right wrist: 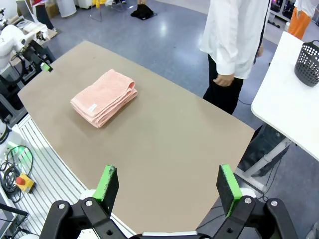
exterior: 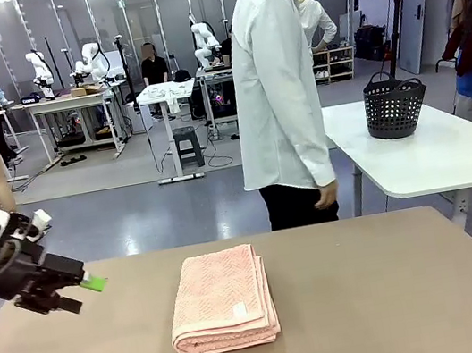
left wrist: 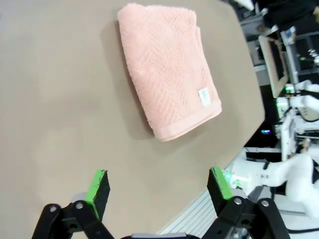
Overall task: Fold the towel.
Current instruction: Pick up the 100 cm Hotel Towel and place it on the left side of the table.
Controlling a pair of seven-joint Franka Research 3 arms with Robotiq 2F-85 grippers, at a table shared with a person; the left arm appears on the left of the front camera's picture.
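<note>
Black basket (exterior: 394, 105) on the white side table (exterior: 449, 150), contents not visible; towel (exterior: 221, 300) folded flat mid-table (exterior: 401, 294), nearer the far edge; left gripper (exterior: 93, 283) above the left edge, jaws wide, empty; right gripper (right wrist: 168, 184) high up, jaws wide, empty.

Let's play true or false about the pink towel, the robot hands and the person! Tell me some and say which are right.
1. The towel lies folded on the table. True.
2. The left gripper is pinching the towel. False: it is open and off to the side, holding nothing.
3. The right gripper is open. True.
4. The person is holding the towel. False: the person stands at the far side with a hand hanging down, empty.
5. The black basket sits next to the towel. False: it is on another, white table.
</note>
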